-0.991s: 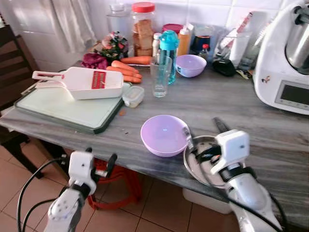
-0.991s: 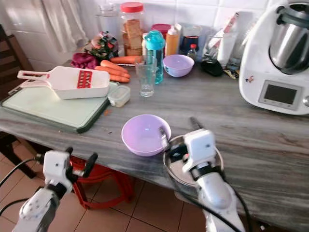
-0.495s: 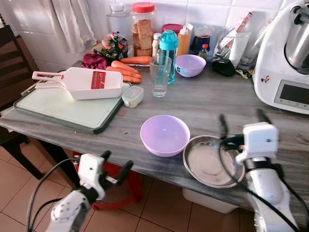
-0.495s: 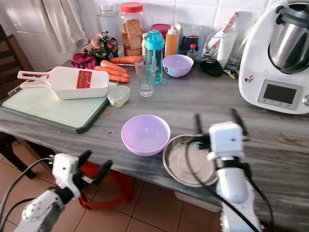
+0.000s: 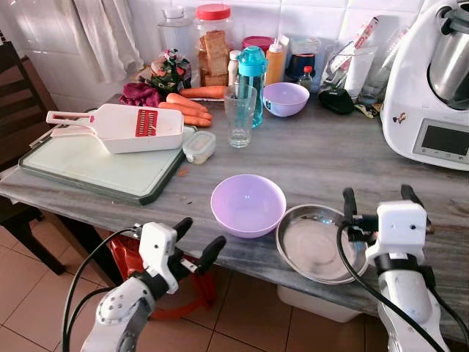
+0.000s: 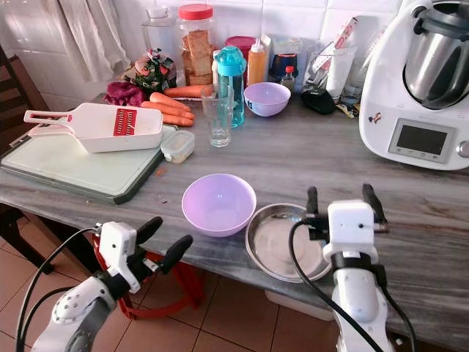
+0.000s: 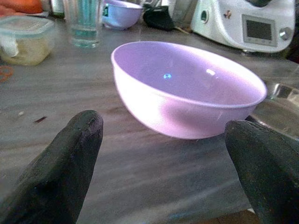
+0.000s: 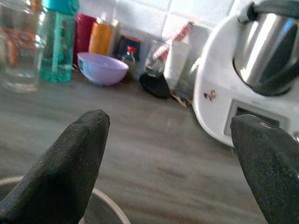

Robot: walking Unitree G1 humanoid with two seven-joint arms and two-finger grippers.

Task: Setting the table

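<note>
A large purple bowl sits near the table's front edge. A round metal plate lies just to its right, almost touching it. My left gripper is open, low in front of the table edge and left of the bowl. In the left wrist view its fingers frame the purple bowl. My right gripper is open and empty above the plate's right rim. Its fingers point toward the back of the table.
A drinking glass, a teal bottle and a small purple bowl stand farther back. A green cutting board carries a white slicer at left. A white food processor fills the back right. Jars and carrots line the wall.
My right gripper has left the metal plate and shifted right, off its rim. My left gripper has risen and moved right toward the purple bowl.
</note>
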